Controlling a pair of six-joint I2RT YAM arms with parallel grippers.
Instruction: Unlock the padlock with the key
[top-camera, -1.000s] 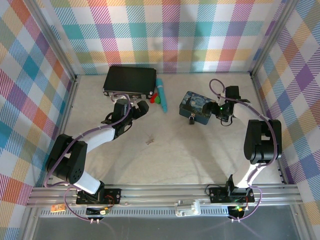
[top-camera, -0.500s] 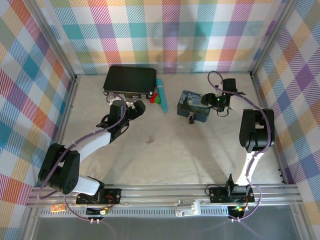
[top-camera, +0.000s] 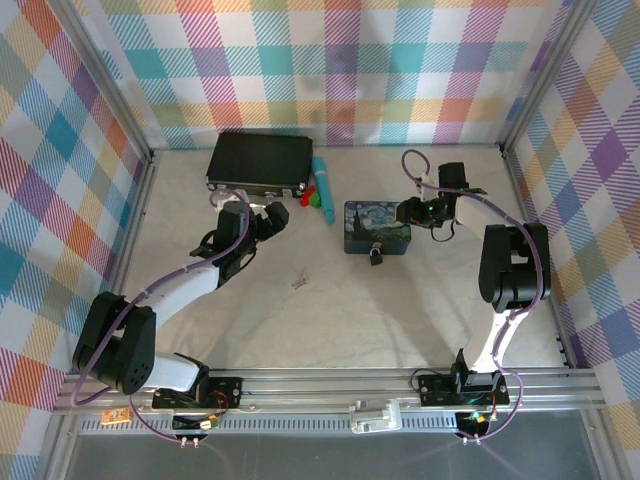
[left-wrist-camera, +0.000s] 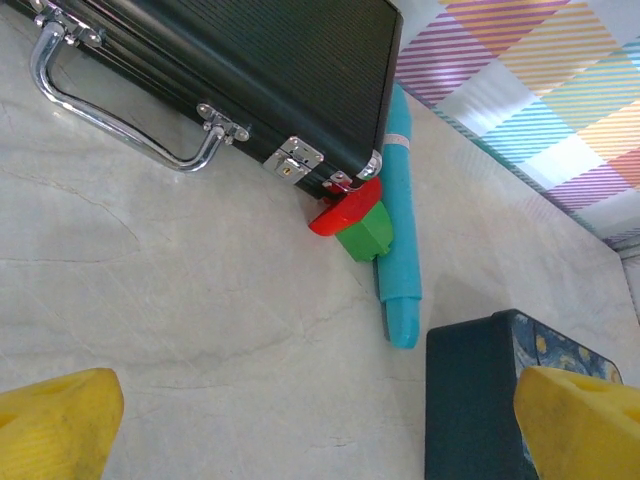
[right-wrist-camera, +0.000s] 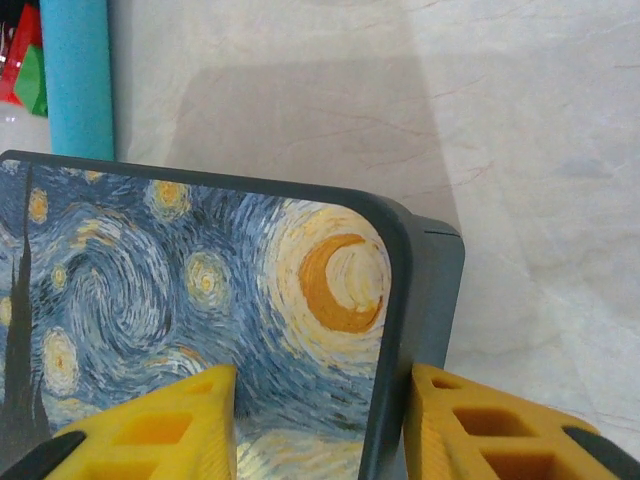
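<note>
The tiny padlock (top-camera: 375, 256) hangs at the near side of the blue starry-night tin (top-camera: 374, 226), mid-table. The key (top-camera: 299, 281) is a thin dark sliver lying alone on the table, left of the tin and nearer the arms. My right gripper (top-camera: 411, 212) is at the tin's right end. In the right wrist view it (right-wrist-camera: 320, 425) stands open astride the tin's (right-wrist-camera: 200, 290) rim, one finger over the lid and one outside the wall. My left gripper (top-camera: 276, 215) is open and empty above bare table (left-wrist-camera: 315, 430), in front of the black case.
A black case (top-camera: 258, 160) with a silver handle (left-wrist-camera: 120, 125) lies at the back left. A teal tube (top-camera: 322, 185) and small red and green pieces (top-camera: 312, 198) sit between the case and the tin. Checked walls close in the table.
The tin has slid left and toward the arms and turned, with the padlock swinging round. My right gripper followed it leftward. My left gripper barely shifted.
</note>
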